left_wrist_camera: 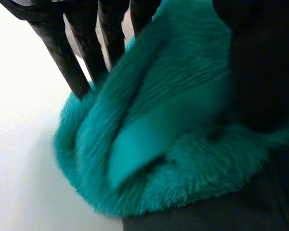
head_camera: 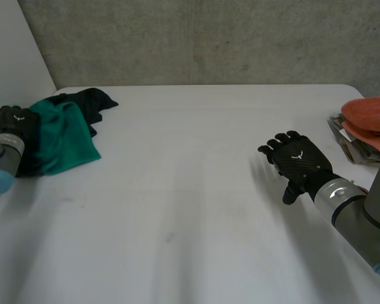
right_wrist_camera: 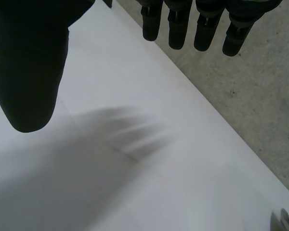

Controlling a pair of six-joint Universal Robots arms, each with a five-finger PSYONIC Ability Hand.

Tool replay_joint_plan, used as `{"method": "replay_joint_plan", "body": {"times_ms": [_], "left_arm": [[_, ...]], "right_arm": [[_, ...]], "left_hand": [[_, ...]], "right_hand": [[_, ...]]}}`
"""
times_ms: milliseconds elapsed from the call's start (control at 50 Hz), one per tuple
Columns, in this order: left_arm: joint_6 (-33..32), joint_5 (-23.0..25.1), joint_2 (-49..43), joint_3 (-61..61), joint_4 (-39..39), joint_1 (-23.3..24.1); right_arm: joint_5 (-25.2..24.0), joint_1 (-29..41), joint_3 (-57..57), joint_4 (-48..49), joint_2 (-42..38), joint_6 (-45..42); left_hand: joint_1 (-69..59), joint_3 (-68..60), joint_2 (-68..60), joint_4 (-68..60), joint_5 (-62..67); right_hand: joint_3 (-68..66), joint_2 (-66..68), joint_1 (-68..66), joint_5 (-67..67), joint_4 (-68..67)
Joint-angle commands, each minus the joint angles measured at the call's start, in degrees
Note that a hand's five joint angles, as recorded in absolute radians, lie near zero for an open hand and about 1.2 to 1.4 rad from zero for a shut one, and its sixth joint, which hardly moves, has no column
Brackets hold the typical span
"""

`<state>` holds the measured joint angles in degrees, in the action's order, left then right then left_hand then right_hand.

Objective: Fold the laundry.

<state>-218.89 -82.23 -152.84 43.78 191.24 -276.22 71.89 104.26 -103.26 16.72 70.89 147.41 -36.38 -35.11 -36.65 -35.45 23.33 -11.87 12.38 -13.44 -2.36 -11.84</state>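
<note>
**Left hand on the teal cloth, right hand idle over bare table**

The laundry lies in a heap at the table's (head_camera: 177, 202) left edge, toward the far left corner. It is a fluffy teal cloth (head_camera: 66, 136) bunched over a black garment (head_camera: 92, 101), which sticks out on the far side. The left hand (head_camera: 16, 120) rests on the heap's outer end, right at the table's left edge.

The head view shows only the back of that hand. The left wrist view shows its fingers (left_wrist_camera: 67, 57) straight and slightly apart, their tips set against the cloth's furry rim where it meets the white table. The teal pile swells up beside the fingers in a thick rolled fold. Black fabric lies along the fold's other side and under it.

The right hand (head_camera: 297, 158) hovers over bare table nearer the right edge, well apart from the heap. In the right wrist view its fingers (right_wrist_camera: 178, 29) hang straight and spread, the thumb (right_wrist_camera: 29, 72) stands off to one side, and it holds nothing.

At the table's right edge, orange folded cloth (head_camera: 370, 114) sits on a grey folded piece (head_camera: 348, 142). A rough concrete wall (head_camera: 209, 38) rises behind the table's far edge.
</note>
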Motion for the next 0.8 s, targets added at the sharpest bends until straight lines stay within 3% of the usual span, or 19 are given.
{"method": "replay_joint_plan", "body": {"times_ms": [20,140,220,320,380,480,580,620,640,700,800], "left_arm": [[0.3,-2.0,3.1,-1.9,-0.6,3.6],[5.2,-4.3,20.0,7.7,5.4,8.9],[13.9,-4.3,32.3,15.3,8.7,13.4],[26.7,-3.5,44.0,24.1,8.7,23.5],[31.5,-1.4,46.1,29.0,8.3,28.9],[32.8,0.4,44.4,35.3,7.2,36.3],[32.4,-1.3,31.2,35.4,5.7,42.6],[32.0,-2.7,28.3,33.9,4.1,43.9],[31.1,-4.4,26.6,32.2,1.9,44.9],[28.6,-8.1,26.3,29.0,-3.9,45.4],[27.4,-10.4,31.5,28.2,-9.3,45.2]], "right_arm": [[0.1,-0.2,-0.2,1.0,0.0,0.1],[0.1,-0.2,-0.1,1.0,0.6,0.2],[0.1,-0.3,-0.1,1.0,0.8,0.3],[0.6,-0.5,-0.2,1.0,1.5,0.6],[1.5,-0.5,-0.2,1.0,1.7,0.7],[3.4,-1.9,0.1,0.7,2.1,1.1],[5.5,-3.1,0.6,0.6,2.1,2.0],[7.3,-3.9,1.0,0.4,2.1,2.6],[7.8,-4.2,1.1,0.3,2.1,2.8],[9.0,-4.8,1.7,0.1,2.1,2.9],[8.8,-4.8,2.3,-3.3,3.5,3.0]], "left_hand": [[-43.6,-44.9,-43.4,-44.6,46.7],[-43.6,-44.9,-43.4,-44.6,46.7],[-43.6,-44.9,-43.4,-44.6,46.7],[-43.6,-44.9,-43.4,-44.6,46.7],[-43.6,-44.9,-43.4,-44.6,46.7],[-43.6,-44.9,-43.4,-44.6,46.7],[-43.6,-44.9,-43.4,-44.6,46.7],[-23.9,-25.2,-23.6,-24.8,27.0],[-1.0,-2.3,-0.7,-1.9,4.0],[21.7,20.4,22.0,20.8,-18.7],[24.8,23.5,25.1,23.9,-21.8]], "right_hand": [[1.9,-2.4,3.4,2.4,1.8],[1.9,-2.4,3.4,2.4,1.8],[1.9,-2.4,3.4,2.4,1.8],[1.9,-2.4,3.4,2.4,1.8],[1.9,-2.4,3.4,2.4,1.8],[1.9,-2.4,3.4,2.4,1.8],[1.9,-2.4,3.4,2.4,1.8],[1.9,-2.4,3.4,2.4,1.8],[1.9,-2.4,3.4,2.4,1.8],[1.9,-2.4,3.4,2.4,1.8],[1.9,-2.4,3.4,2.4,1.8]]}}
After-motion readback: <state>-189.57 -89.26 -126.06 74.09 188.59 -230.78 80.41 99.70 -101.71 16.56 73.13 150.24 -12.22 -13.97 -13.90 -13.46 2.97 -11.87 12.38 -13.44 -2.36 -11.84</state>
